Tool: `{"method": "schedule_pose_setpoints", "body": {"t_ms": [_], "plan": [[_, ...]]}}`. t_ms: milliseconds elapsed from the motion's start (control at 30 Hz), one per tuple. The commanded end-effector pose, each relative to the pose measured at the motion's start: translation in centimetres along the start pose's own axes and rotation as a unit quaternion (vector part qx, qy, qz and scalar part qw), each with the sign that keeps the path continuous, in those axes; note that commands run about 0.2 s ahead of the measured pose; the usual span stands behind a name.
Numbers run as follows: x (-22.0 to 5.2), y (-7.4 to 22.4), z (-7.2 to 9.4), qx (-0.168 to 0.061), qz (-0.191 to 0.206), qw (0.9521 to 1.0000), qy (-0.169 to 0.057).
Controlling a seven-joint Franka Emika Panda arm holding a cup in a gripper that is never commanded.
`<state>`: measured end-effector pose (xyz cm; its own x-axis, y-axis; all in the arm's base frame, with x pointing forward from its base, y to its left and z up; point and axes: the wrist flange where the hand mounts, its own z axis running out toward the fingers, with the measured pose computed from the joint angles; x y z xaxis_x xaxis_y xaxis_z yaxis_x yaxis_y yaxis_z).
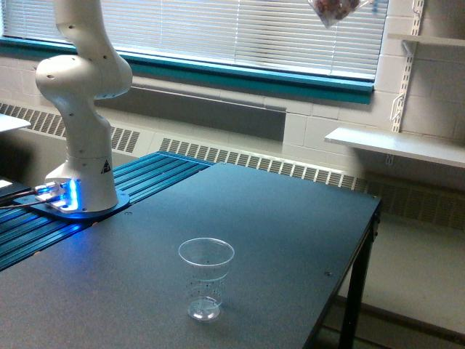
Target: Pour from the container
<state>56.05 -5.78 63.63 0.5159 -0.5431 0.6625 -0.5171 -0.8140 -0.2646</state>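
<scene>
At the top edge of the exterior view, the bottom part of a small clear plastic container (pixel 333 10) hangs high in the air, with reddish-brown bits inside it. It is cut off by the frame edge. The gripper is above the frame and out of view. On the dark table (pixel 290 218) stands a clear tapered cup (pixel 205 279) with small dark printed marks. It is upright, looks empty, and sits near the front, well below the container and toward the exterior view's left of it.
The white arm's base (pixel 78 182) glows blue at the exterior view's left, on a blue ribbed strip (pixel 156 174). The table's edge (pixel 363 247) drops off on the right. A white wall shelf (pixel 396 145) hangs beyond it, under a window with blinds.
</scene>
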Motion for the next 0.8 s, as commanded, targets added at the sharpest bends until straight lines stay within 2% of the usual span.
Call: {"method": "schedule_pose_setpoints", "body": {"t_ms": [33,167,267,367,600,733,800], "plan": [[-1.3,0.3,2.6,-0.013,-0.003,0.9996,-0.026],[-1.1,0.2,2.3,-0.003,0.000,0.9995,-0.031],[-1.3,0.6,2.5,-0.019,0.000,0.9992,-0.036],[-1.2,1.3,2.5,-0.012,0.016,0.9989,-0.041],[-2.1,4.0,2.6,-0.043,0.069,0.9960,-0.038],[-2.8,6.2,2.7,-0.052,0.106,0.9918,-0.050],[-3.2,7.5,2.8,-0.064,0.118,0.9894,-0.055]]}}
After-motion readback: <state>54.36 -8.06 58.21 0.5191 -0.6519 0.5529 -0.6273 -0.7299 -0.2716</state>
